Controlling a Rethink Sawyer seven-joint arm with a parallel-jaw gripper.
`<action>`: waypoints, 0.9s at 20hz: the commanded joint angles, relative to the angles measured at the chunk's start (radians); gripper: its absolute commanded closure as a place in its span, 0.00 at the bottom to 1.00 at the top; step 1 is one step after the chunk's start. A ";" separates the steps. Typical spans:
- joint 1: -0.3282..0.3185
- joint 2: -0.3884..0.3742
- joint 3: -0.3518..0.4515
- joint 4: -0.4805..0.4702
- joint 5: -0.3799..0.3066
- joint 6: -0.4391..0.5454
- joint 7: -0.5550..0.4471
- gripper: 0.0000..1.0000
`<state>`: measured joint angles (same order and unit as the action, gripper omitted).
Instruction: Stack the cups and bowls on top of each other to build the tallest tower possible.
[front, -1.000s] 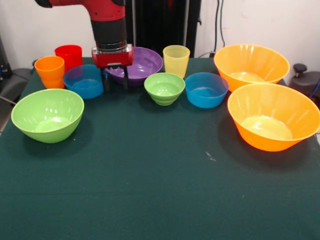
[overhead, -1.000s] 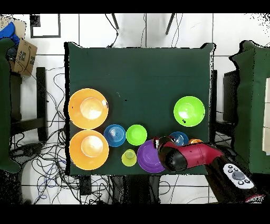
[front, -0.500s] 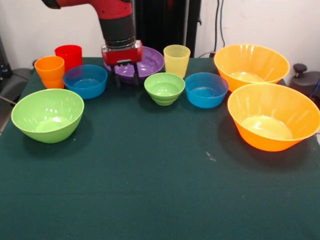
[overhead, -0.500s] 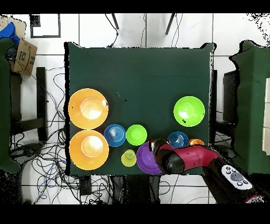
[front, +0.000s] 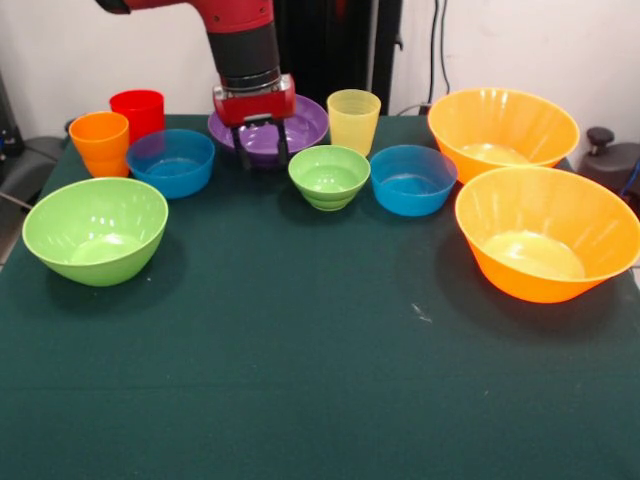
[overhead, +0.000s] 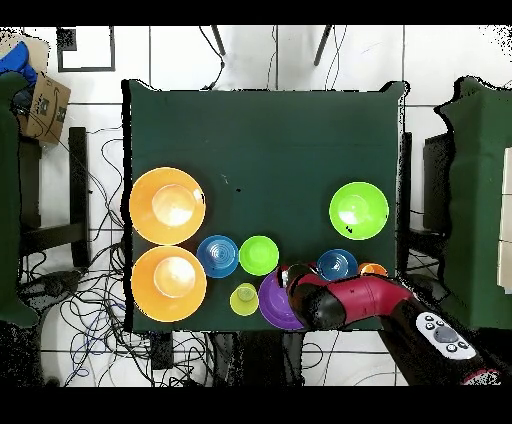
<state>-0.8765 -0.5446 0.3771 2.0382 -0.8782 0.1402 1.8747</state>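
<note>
From the front, the red and black arm comes down to its jaws (front: 261, 158), whose two dark fingers (front: 240, 158) stand parted with nothing between them, poised at the front rim of the wide glossy purple plastic bowl (front: 300, 122). Just to one side of the jaws sits a small blue plastic bowl (front: 170, 162), with the translucent orange plastic tumbler (front: 100, 143) and the red plastic tumbler (front: 138, 112) beyond it, and the large green plastic bowl (front: 95, 229) nearer the camera on that side. On the other side of the jaws, close by, sits the small green plastic bowl (front: 329, 176), then a second small blue bowl (front: 412, 179), with the pale yellow translucent tumbler (front: 352, 121) behind them. Well apart on that side are two very large orange plastic bowls (front: 503, 129) (front: 547, 232), all upright and unstacked on the dark green table (front: 320, 380). From overhead, the arm covers the jaws (overhead: 292, 276) at the purple bowl (overhead: 272, 302); the small green bowl (overhead: 258, 255) and yellow tumbler (overhead: 244, 298) lie just beside, the large green bowl (overhead: 358, 210) farther off, and the orange bowls (overhead: 167, 205) (overhead: 167, 283) well apart.
</note>
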 joint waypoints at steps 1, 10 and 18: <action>0.050 -0.063 0.082 0.007 0.067 0.076 0.028 0.00; 0.063 -0.101 0.083 -0.012 0.133 0.176 -0.029 0.00; 0.057 -0.124 0.089 -0.034 0.176 0.243 -0.049 0.00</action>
<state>-0.8536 -0.6621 0.4017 2.0469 -0.7471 0.2285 1.8747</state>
